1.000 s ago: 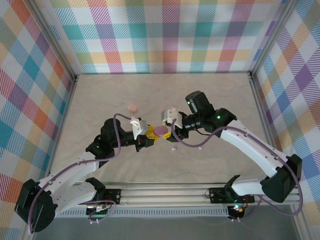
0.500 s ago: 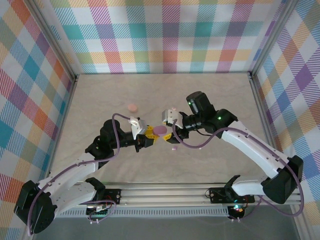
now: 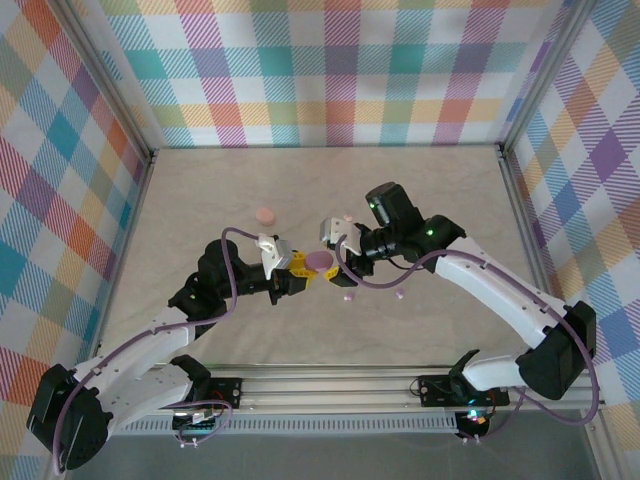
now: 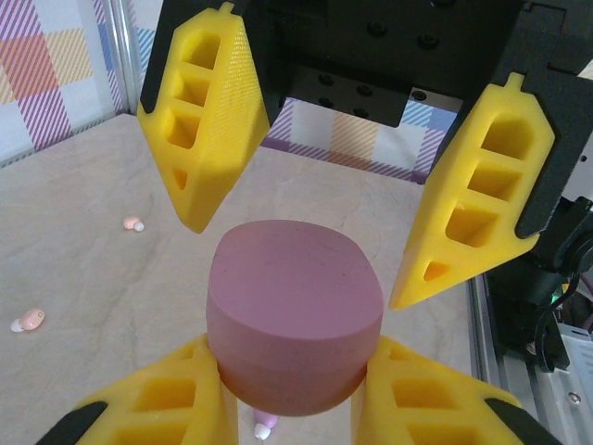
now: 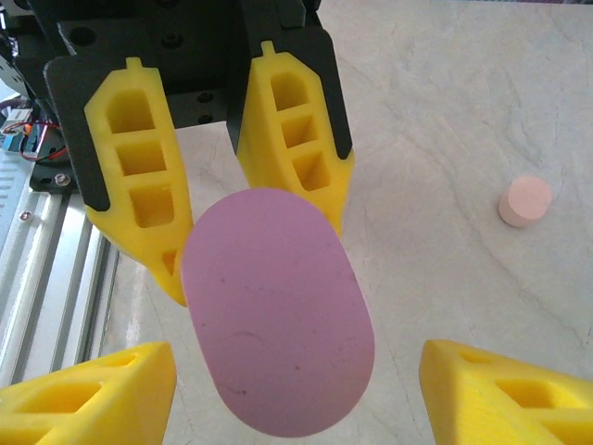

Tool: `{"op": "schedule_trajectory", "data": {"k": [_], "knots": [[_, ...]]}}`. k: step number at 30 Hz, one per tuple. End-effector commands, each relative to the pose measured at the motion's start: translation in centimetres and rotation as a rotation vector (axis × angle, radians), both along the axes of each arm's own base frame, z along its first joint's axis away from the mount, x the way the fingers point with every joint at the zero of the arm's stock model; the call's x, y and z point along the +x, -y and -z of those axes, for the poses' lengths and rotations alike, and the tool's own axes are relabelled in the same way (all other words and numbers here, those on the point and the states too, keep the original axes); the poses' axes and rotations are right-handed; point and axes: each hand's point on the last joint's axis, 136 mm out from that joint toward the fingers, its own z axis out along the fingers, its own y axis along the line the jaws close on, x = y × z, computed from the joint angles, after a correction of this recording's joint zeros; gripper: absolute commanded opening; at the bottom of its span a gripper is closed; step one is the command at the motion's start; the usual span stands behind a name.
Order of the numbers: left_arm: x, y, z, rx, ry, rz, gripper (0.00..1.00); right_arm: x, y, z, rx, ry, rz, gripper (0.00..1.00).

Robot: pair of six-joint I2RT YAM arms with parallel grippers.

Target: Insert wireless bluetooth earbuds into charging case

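The charging case [image 3: 320, 261] is a purple oval puck with its lid down, held high above the table. My left gripper [image 3: 302, 268] is shut on its lower half [image 4: 295, 315], one yellow finger [image 4: 157, 408] on each side. My right gripper [image 3: 338, 252] is open, its fingers [image 5: 93, 399] spread wide on either side of the case top [image 5: 278, 320] without touching it. Tiny pale pink earbuds lie on the table: one [image 3: 349, 296] near the case, one [image 3: 398, 295] further right, and two [image 4: 134, 223] [image 4: 31, 320] in the left wrist view. Another earbud [image 4: 266, 426] lies under the case.
A second, salmon-pink puck [image 3: 264, 215] [image 5: 525, 200] stands on the beige table to the far left of the grippers. Checked walls and aluminium rails [image 3: 515, 190] enclose the table. Open tabletop [image 3: 300, 180] lies beyond the grippers.
My right gripper has shifted a little to the left, closer over the case. The left gripper and the case have hardly moved.
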Motion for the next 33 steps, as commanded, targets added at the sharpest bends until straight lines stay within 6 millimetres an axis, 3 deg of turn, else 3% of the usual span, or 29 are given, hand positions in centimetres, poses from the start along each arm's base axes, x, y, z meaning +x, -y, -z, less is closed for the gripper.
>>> {"op": "schedule_trajectory", "data": {"k": [1,11,33], "knots": [[-0.4,0.0,-0.4,-0.006,0.008,0.020,0.10,0.9,-0.5,-1.3,0.021,0.021,0.024,0.70],[-0.7,0.0,-0.2,0.005,0.007,0.036,0.10,3.6,-0.3,-1.5,-0.003,0.071,0.138,0.70],[-1.0,-0.3,0.2,0.017,0.009,0.035,0.08,5.2,0.8,-3.2,0.054,0.075,0.231,0.70]]}}
